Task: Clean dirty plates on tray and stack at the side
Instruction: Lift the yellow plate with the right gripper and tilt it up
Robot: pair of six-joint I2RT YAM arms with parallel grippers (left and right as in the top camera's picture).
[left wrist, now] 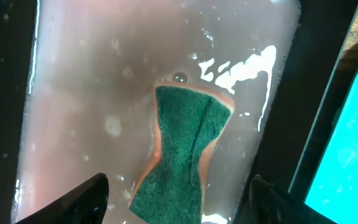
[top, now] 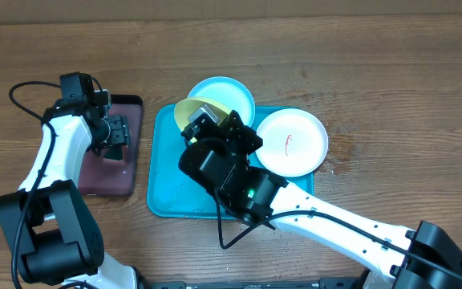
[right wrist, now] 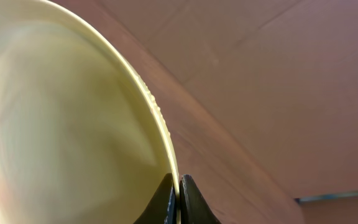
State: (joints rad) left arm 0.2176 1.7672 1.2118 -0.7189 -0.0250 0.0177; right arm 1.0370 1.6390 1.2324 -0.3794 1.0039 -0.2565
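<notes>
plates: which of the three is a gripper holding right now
The yellow-green plate, tilted up and pinched at its rim by the right gripper. The light blue plate and the white plate lie flat with no gripper on them.

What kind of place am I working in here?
Probably a lab bench staged as a dishwashing station: plain wooden table, blue tray and plates, sponge in a wet black tray.

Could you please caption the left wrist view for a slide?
Open left tool hovers above the green sponge in the wet tray.
</notes>
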